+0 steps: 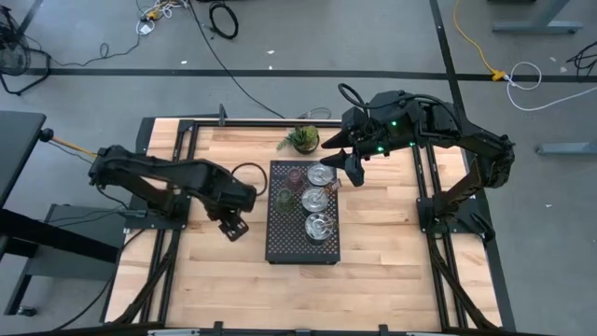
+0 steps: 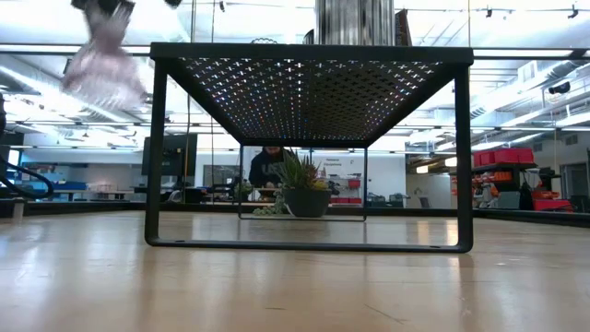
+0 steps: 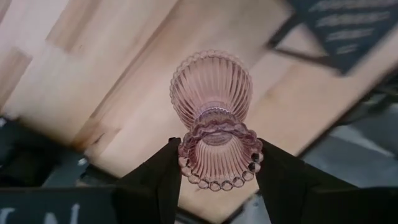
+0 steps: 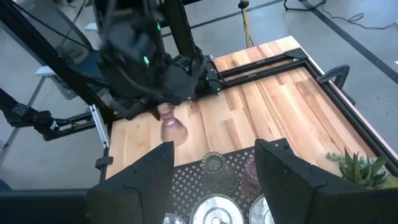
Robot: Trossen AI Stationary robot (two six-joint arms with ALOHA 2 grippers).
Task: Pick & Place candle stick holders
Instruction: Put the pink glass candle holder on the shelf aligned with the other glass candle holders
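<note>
Carrying step: your left gripper (image 3: 217, 171) pinches a pink glass holder (image 3: 212, 118) beside the tray (image 1: 280, 245), your right gripper (image 4: 214, 165) is spread above the tray; next, set the holder down upright.

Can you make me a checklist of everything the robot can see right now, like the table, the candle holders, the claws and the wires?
Surface: wooden table, bare wood around the tray.
Job's things: three silver holders in a row on the black tray; glass cups beside them on the tray; one pink glass holder held in the air.
Clutter: small potted plant at the table's far edge.
Grippers: left gripper shut on the pink glass holder, left of the tray; right gripper open, above the tray's far end.
Cables: black and yellow cables on the floor beyond the table.
Surroundings: a person far behind the plant; shelves and ceiling lights.
</note>
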